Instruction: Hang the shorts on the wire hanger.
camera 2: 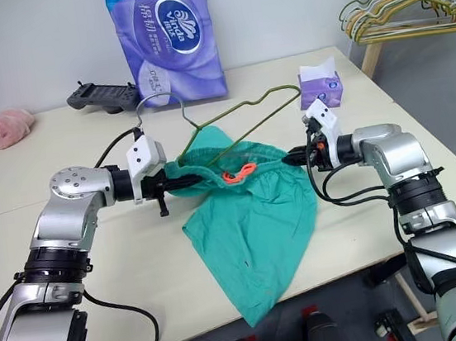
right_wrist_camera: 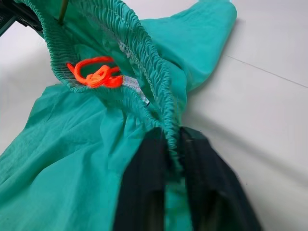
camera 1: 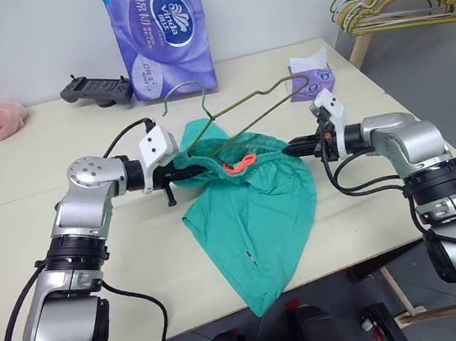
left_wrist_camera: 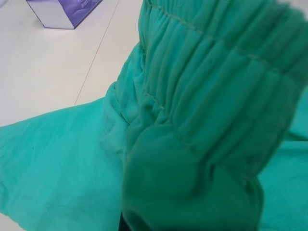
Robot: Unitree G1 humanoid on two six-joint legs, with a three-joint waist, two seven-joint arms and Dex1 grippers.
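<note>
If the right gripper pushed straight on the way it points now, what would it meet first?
The right gripper, shut on the shorts, points across toward the left gripper. It would likely bunch the waistband, then meet the wire hanger; depth is unclear.

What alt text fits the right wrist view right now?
The right gripper is shut on the waistband of the teal shorts, which hang open over a pale table. An orange cord sits just inside the waistband.
</note>
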